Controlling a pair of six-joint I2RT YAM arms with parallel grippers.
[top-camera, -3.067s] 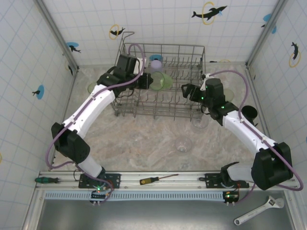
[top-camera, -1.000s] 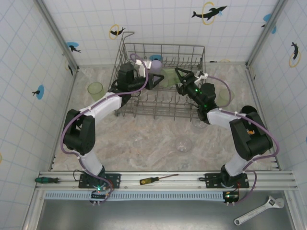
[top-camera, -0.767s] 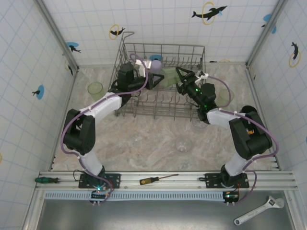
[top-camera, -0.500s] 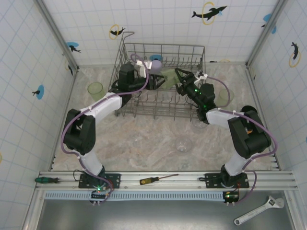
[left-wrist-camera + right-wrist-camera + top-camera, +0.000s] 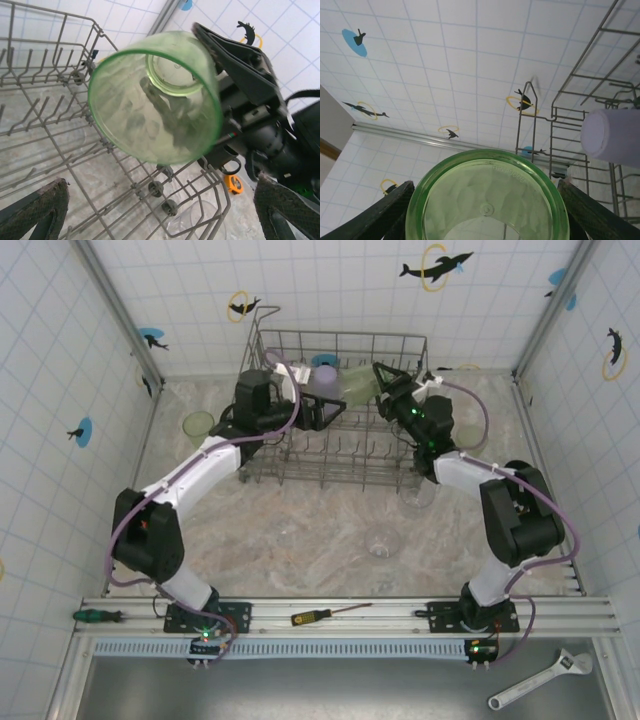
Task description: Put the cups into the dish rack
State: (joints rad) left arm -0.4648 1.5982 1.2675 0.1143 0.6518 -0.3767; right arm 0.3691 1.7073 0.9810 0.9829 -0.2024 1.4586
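**Left arm:** rises from its base at 7 o'clock and runs up to the left wall of the large grey wire dish rack (image 5: 330,478). The forearm is near level. The left hand (image 5: 322,412) points toward 3 o'clock over the upright tines. Its fingers (image 5: 40,210) have rough black pads and are spread wide, with nothing between them.

**Right arm:** elbow folded tight at 4 o'clock, forearm angled toward 11 o'clock. The right hand (image 5: 385,380) hangs above the rack's right rear part. It is clamped on a translucent green tumbler (image 5: 357,380), with one flat black finger (image 5: 235,65) along each side.

**Tumbler:** held on its side above the rack's back rows, clear of the wires. The mouth faces the left hand and the thick base faces the right wrist. It has a smooth round rim and a faceted pattern in the base. It is apart from the left hand.

**Rack:** thin metal rods, open-grid walls. An opaque matte lavender cup (image 5: 325,373) sits in the rear row, just beside the tumbler.

**Bench** (image 5: 300,530)**:** mottled, stone-like surface. A second green tumbler (image 5: 198,425) is at 9 o'clock of the rack. Two clear glasses (image 5: 383,540) are at 5 o'clock of it.
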